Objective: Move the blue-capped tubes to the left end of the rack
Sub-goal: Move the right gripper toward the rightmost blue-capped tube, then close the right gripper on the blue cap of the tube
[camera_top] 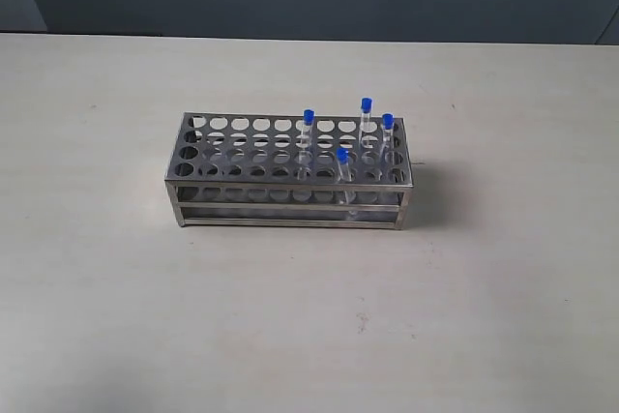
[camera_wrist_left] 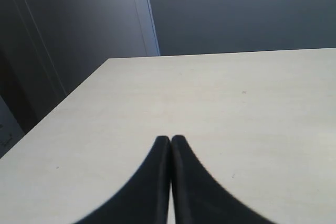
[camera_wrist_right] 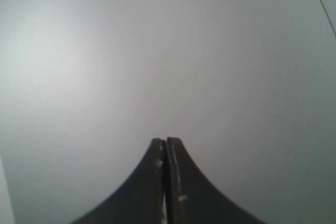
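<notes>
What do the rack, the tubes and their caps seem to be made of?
Rack: probably steel or another metal. It is grey and shiny, a thin plate punched with round holes.
Tubes: clear glass or plastic, and the pictures do not tell which. The rack shows through them.
Caps: likely plastic, opaque and an even bright blue.

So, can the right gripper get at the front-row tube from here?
Probably yes. The tube stands alone in the near row of the rack, its cap clear above the plate, nothing overhead. The right gripper is shut, so it must open first.
</notes>
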### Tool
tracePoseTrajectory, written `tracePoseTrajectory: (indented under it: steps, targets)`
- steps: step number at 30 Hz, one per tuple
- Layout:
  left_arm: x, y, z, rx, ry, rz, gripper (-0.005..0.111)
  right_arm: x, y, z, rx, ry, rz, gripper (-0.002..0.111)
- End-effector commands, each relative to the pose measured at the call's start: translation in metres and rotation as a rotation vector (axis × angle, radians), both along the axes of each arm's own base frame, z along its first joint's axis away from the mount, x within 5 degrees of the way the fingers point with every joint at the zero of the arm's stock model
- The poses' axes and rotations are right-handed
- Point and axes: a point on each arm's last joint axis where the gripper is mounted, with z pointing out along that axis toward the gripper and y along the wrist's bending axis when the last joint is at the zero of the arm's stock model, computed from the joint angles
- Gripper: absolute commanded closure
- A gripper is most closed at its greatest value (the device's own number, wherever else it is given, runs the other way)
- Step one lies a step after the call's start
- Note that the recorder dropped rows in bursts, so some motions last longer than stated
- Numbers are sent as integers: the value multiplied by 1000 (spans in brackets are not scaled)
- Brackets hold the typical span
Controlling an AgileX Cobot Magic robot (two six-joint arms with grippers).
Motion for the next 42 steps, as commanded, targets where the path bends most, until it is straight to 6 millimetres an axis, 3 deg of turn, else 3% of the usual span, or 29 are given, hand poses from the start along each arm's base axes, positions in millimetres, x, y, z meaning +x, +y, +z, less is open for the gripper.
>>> tracePoseTrajectory:
  steps: [1, 3, 4, 7, 12, 17, 22, 26, 34, 42]
  targets:
    - [0, -1, 2, 0, -13, -6, 106, 44, 14, 71, -308, 26, -81, 109]
    - [0, -1, 2, 0, -13, -6, 106, 89, 26, 105, -422, 89, -90, 109]
    - [0, -1, 2, 0, -13, -6, 106, 106, 30, 111, -435, 120, -86, 109]
    - [0, -1, 2, 0, -13, -6, 106, 154, 41, 107, -467, 233, -64, 109]
    - [0, -1, 2, 0, -13, -6, 106, 224, 65, 29, -529, 544, 28, 107]
    - [0, -1, 2, 0, -13, -6, 106, 258, 108, -40, -612, 696, 156, 81]
    - [0, -1, 2, 0, -13, -6, 106, 263, 147, -80, -676, 732, 262, 64]
    - [0, -1, 2, 1, -15, -7, 106, 250, 165, -92, -653, 601, 303, 65]
    - [0, -1, 2, 1, -15, -7, 106, 220, 149, -132, -586, 595, 284, 66]
    - [0, -1, 2, 1, -15, -7, 106, 217, 152, -149, -623, 585, 313, 66]
